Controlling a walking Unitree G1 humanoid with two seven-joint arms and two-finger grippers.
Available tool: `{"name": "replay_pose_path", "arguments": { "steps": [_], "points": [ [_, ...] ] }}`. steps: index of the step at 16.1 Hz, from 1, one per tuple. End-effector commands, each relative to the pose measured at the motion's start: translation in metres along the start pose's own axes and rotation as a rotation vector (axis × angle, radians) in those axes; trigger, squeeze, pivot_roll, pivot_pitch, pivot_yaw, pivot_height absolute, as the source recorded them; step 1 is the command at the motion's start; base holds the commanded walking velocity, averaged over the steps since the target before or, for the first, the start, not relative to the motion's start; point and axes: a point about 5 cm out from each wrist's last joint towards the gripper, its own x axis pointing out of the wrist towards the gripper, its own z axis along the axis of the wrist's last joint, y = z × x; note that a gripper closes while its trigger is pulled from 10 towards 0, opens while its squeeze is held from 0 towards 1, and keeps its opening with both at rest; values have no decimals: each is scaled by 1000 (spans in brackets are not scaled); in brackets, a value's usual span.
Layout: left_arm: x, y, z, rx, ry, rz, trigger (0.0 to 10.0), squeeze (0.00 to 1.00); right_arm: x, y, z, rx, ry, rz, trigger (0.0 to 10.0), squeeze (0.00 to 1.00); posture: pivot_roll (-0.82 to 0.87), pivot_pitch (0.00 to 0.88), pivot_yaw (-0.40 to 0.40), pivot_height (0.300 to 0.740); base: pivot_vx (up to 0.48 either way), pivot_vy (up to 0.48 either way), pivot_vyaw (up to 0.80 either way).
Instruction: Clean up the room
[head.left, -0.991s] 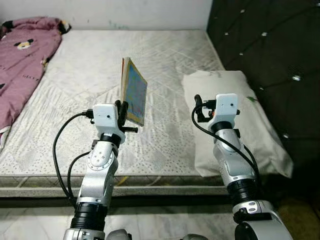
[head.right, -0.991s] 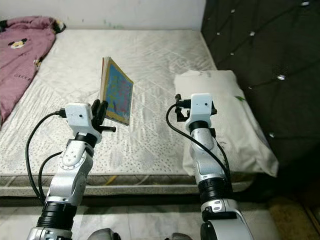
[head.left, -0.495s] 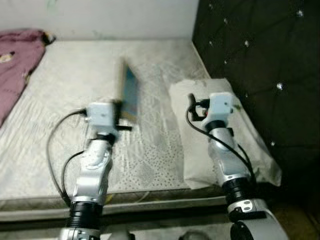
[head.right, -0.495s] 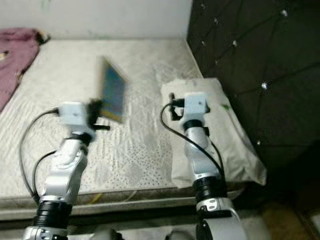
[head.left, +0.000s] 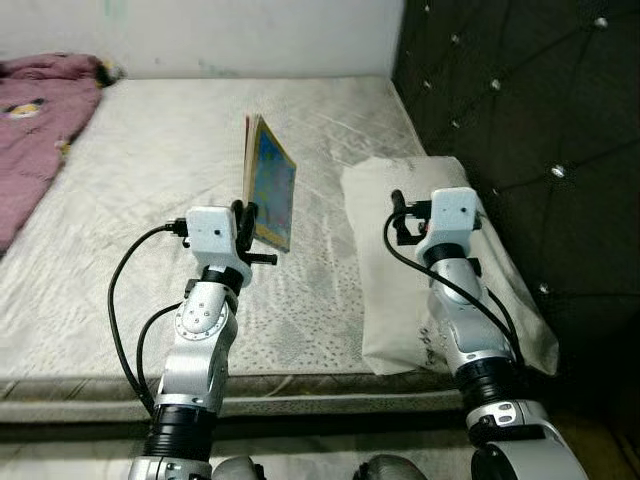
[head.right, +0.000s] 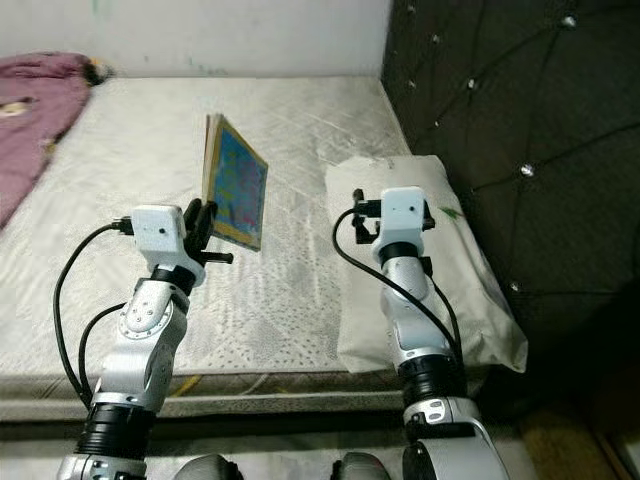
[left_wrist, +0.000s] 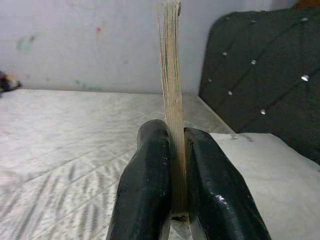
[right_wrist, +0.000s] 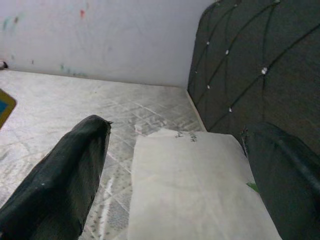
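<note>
One thin book (head.left: 270, 183) upright, clamped in the left end effector (left_wrist: 172, 165); right end effector (right_wrist: 175, 180) spread above the pillow (right_wrist: 195, 190).

A bare quilted mattress (head.left: 150, 180) runs up to a pale wall (head.left: 220, 30) (faintly smudged with colour), while a dark tufted headboard (head.left: 520, 130) stands along one side.
</note>
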Motion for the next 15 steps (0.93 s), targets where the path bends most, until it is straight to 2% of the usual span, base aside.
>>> {"name": "replay_pose_path", "arguments": {
  "steps": [1,7,12,15],
  "points": [
    [2,1,10,4,-43,10,10000,0,3,3,5,7,-18,10,10000,0,-99,0,16,740,0,0,481],
    [3,0,11,-6,-54,-10,10000,0,3,3,4,17,-14,2,10000,0,-100,0,18,740,0,0,0],
    [3,-1,12,-10,-60,-17,10000,0,4,2,4,21,-13,1,10000,0,-100,0,17,740,286,0,0],
    [4,-1,10,-5,-48,-4,10000,0,5,2,5,19,-18,3,10000,0,-99,0,17,740,0,0,0]
  ]
}}
